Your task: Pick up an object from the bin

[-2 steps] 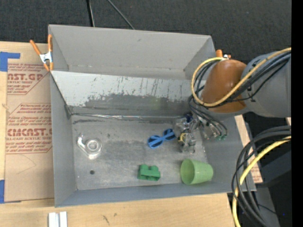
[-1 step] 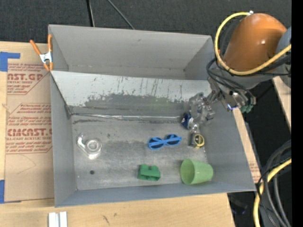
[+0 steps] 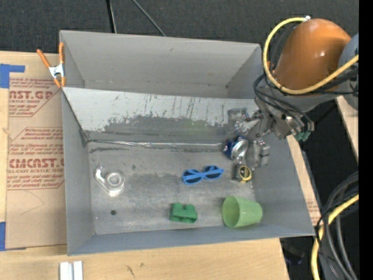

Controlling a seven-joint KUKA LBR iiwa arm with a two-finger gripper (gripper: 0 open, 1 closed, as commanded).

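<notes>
The metal claw (image 3: 252, 151) is seen at the frame's right, in the grey metal bin (image 3: 145, 139), just beside a small shiny blue thing (image 3: 235, 148). How far it is opened cannot be told.

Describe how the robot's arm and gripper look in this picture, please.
A round, glossy orange cover sits on the wrist. A yellow cable loops around it, and black cables run underneath. Below them, the gripper is a grey metal assembly with a small green part on one side.
</notes>
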